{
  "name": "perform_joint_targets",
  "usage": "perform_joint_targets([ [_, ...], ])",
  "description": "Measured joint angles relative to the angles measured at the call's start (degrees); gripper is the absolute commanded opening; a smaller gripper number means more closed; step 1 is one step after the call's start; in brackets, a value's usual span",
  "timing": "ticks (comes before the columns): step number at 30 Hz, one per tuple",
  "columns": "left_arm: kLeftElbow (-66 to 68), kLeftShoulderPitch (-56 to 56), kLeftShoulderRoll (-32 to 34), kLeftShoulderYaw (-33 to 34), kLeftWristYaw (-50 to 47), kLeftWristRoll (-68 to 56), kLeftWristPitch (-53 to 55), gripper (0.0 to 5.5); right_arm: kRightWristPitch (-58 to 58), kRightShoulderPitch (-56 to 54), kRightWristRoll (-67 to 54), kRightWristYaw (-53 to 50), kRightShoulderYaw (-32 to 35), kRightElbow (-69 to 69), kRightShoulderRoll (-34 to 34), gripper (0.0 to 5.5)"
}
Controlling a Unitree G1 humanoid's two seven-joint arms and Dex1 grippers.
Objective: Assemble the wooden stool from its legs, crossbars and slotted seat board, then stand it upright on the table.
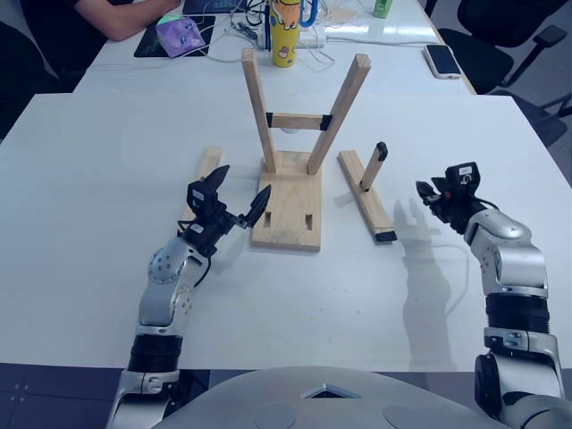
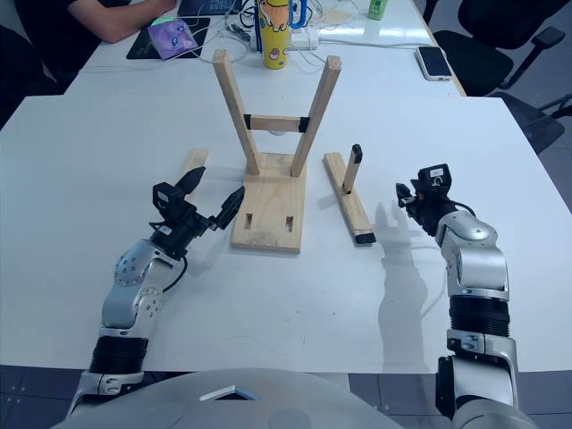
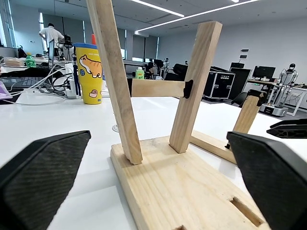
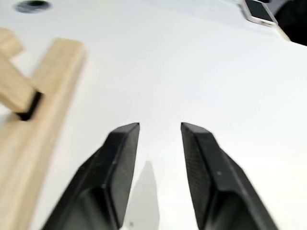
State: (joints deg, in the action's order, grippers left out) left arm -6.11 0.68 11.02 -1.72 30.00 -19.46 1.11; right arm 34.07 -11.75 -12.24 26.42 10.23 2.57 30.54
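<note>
The two head views looked forward and down over the table (image 1: pixel 80 161), sharing nearly the whole scene (the right eye's slightly offset). The left wrist camera sat low and close to the seat board (image 3: pixel 182 196), facing level across it. The right wrist camera faced down, close over the table beside the loose leg (image 4: pixel 53 81), which the head views also caught.

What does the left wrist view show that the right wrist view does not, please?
Left wrist view alone: the seat board with two legs standing in it, the crossbar joining them, and a yellow cup behind. Right wrist view alone: a phone farther off. Both: the loose leg piece lying on the white table, and each arm's own tool in the foreground, the left tool and right tool both open.
</note>
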Motion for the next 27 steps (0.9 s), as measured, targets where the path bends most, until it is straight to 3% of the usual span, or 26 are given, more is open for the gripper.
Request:
perform_joint_targets([
  [6, 0.0, 0.0, 1.0, 0.2, 1.8, -1.3, 2.5, 5.4, 10.5, 2.0, -2.3, 2.5, -6.0, -8.7, -0.3, 2.35],
  [20, 0.9, -1.0, 1.0, 0.0, 1.7, -0.2, 2.5, 5.4, 12.3, -0.3, 2.7, -3.5, -11.8, -5.0, -5.0, 2.35],
  [27, 0.9, -1.0, 1.0, 0.0, 1.5, -0.1, 2.5, 5.4, 12.2, -1.0, 4.2, -3.2, -13.6, -4.9, -4.2, 3.35],
])
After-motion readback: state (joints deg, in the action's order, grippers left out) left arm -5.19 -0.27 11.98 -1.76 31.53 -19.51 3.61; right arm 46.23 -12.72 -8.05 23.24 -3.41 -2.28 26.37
